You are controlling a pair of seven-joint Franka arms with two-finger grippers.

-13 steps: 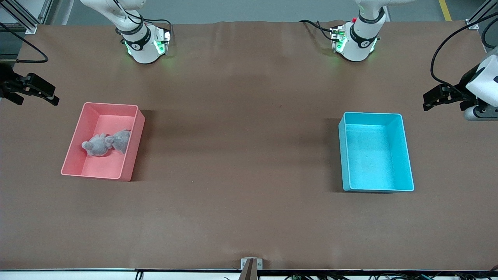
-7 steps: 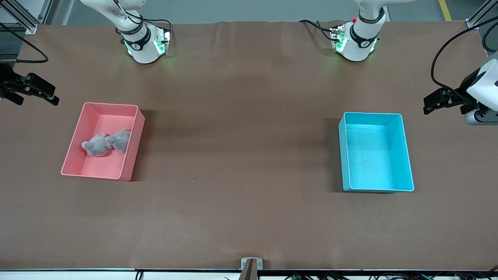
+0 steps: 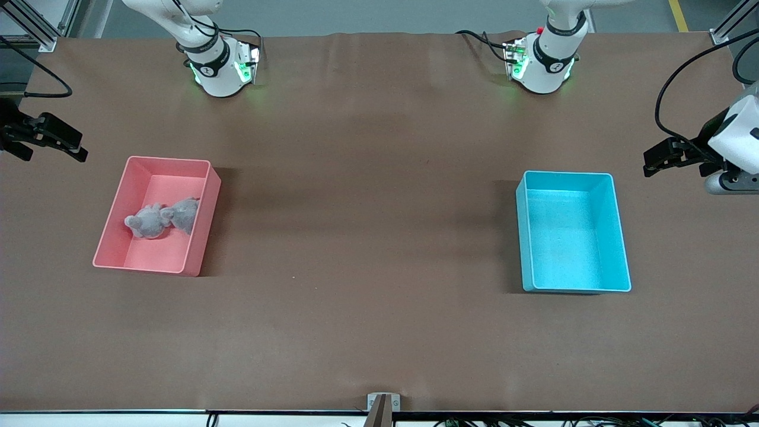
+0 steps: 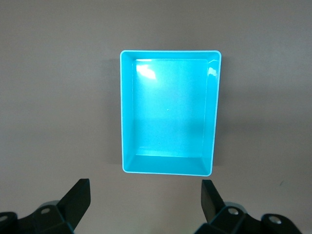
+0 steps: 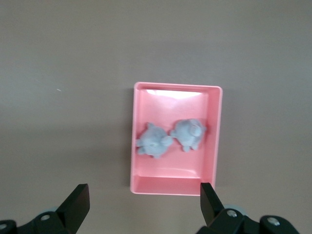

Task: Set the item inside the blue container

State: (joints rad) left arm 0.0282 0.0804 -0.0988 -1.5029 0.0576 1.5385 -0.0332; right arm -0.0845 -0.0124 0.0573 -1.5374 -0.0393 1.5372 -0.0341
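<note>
The light blue container stands empty near the left arm's end of the table; it also shows in the left wrist view. Two grey plush toys lie side by side in a pink bin near the right arm's end. My left gripper hangs open, holding nothing, over the table just outside the blue container, its fingers wide apart. My right gripper hangs open and holding nothing over the table's edge beside the pink bin, looking down on the toys.
Brown table surface stretches between the two bins. The arm bases stand along the edge farthest from the front camera. A small metal bracket sits at the nearest edge.
The left arm's hand has drifted slightly, its gripper still open. The right gripper has barely shifted. Bins and toys have not moved.
</note>
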